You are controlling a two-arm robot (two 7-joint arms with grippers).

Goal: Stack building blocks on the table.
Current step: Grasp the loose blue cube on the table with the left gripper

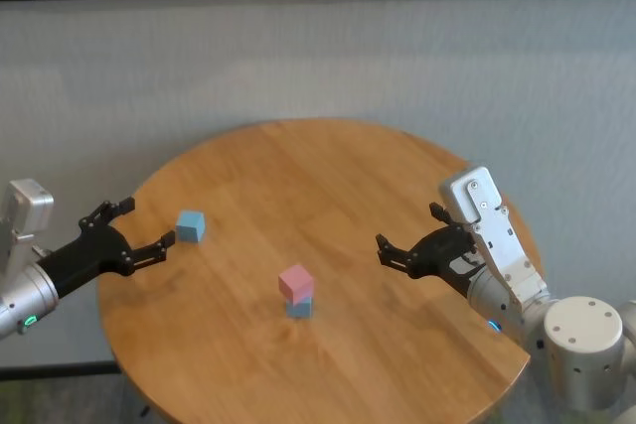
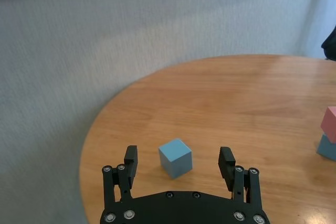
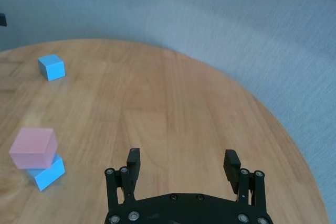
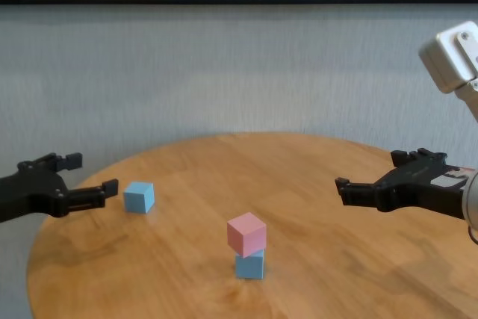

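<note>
On the round wooden table (image 1: 328, 176) a pink block (image 1: 296, 283) sits on top of a light blue block (image 1: 299, 307) near the middle front. The stack also shows in the chest view (image 4: 247, 233) and the right wrist view (image 3: 34, 148). A second light blue block (image 1: 190, 225) lies alone at the left. My left gripper (image 1: 145, 224) is open, just left of that block, which lies a little ahead of its fingers in the left wrist view (image 2: 175, 157). My right gripper (image 1: 407, 236) is open and empty, to the right of the stack.
A pale grey wall or floor surface (image 1: 397, 57) surrounds the table. The table's rim (image 1: 129, 196) is close under my left gripper. Bare wood lies between the lone block and the stack.
</note>
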